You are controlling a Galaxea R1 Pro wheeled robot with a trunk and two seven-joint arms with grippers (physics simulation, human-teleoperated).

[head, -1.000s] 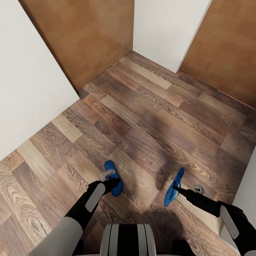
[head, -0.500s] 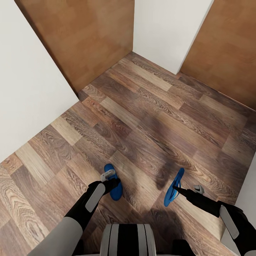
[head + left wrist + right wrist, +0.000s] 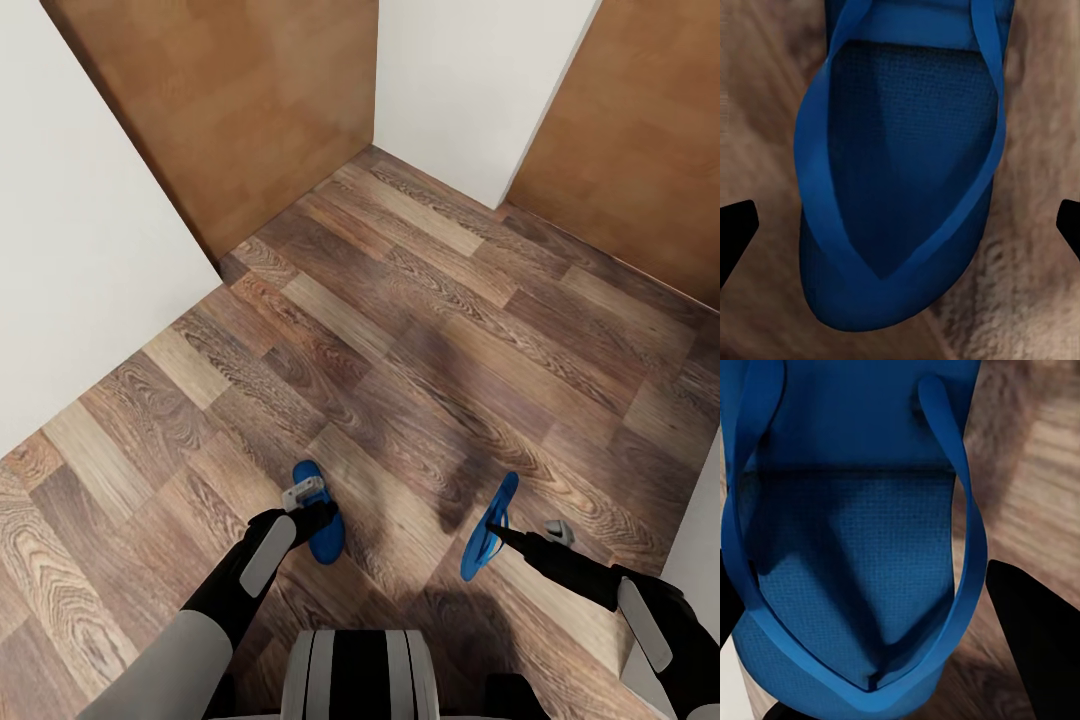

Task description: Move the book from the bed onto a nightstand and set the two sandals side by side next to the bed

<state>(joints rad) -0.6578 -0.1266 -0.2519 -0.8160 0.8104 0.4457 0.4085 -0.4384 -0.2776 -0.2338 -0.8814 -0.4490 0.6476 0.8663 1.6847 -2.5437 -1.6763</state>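
Blue rubber flip-flops, one at each arm: the left sandal (image 3: 322, 508) on the floor between the open left jaws (image 3: 308, 497), the right sandal (image 3: 489, 527) clamped in the right jaws (image 3: 497, 527). The wood-plank floor (image 3: 400, 330) has stopped sliding; the carry pauses between brown doors (image 3: 230, 100), no bed visible.

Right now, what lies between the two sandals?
Head view: bare wood floor between the left sandal and the right sandal.

Both sandals (image 3: 900, 187) (image 3: 855, 532) are cropped by wrist views.
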